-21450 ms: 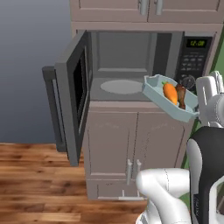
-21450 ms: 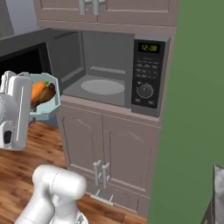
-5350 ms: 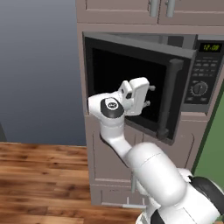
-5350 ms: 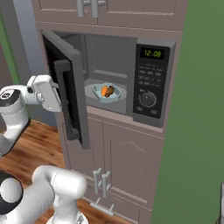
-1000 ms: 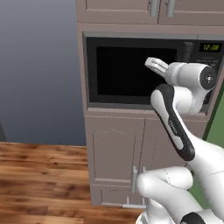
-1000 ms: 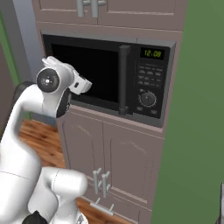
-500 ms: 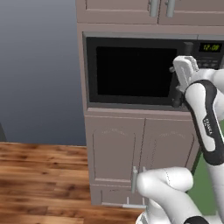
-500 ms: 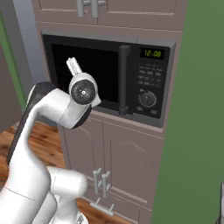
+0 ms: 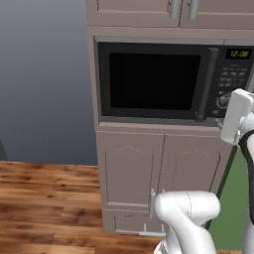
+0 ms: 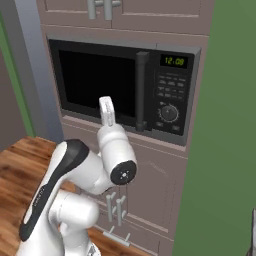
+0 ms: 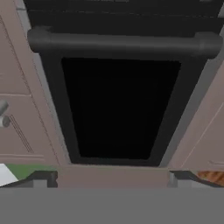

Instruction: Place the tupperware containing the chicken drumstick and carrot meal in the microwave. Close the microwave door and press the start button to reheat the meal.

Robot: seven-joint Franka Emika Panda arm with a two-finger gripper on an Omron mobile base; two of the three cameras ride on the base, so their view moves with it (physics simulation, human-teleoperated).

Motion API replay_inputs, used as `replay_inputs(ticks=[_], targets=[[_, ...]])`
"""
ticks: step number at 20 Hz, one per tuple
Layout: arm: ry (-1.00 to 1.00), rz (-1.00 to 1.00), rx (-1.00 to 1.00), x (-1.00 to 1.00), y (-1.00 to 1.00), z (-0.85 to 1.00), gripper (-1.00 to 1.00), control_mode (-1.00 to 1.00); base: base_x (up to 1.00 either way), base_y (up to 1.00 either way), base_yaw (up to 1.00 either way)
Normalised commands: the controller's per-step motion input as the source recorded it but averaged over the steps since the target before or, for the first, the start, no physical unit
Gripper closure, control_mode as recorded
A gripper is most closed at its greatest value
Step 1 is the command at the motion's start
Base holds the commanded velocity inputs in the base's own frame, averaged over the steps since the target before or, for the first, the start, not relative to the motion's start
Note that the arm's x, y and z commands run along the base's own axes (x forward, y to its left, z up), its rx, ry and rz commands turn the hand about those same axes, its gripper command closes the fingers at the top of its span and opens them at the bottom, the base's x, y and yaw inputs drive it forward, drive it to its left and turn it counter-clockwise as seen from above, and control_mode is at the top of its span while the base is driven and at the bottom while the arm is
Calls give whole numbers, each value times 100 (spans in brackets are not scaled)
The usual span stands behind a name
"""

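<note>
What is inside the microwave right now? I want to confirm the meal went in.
The microwave door is shut and its window is solid black, so the cavity is hidden. No tupperware or food can be seen through it from these views.

Swung off the shut microwave door (image 9: 151, 82) — gripper (image 11: 112, 178) now lower, right of the handle (image 9: 205, 84), nearer the control panel (image 9: 233, 82).

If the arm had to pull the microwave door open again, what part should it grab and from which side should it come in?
Probably the vertical bar handle at the microwave door's right edge, beside the control panel. It stands off the shut door, so fingers could close across it from the front, one on each side, around mid-height. The gripper hangs in front of the door's lower part, with empty fingertips apart in the hand view.
</note>
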Motion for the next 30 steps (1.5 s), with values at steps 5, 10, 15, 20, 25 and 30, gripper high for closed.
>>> replay_inputs(ticks=[5, 10, 15, 20, 25, 30], targets=[[0, 0, 22, -16, -61, 0, -100, -100, 0, 0, 0], [6, 0, 4, -1, -30, 1, -100, -100, 0, 0, 0], [14, 0, 0, 0, -5, 9, -100, -100, 0, 0, 0], [14, 0, -4, 0, 0, 6, 100, -100, 0, 0, 0], [5, 0, -1, 0, -5, 0, 100, -100, 0, 0, 0], [2, 0, 0, 0, -17, -2, 100, -100, 0, 0, 0]])
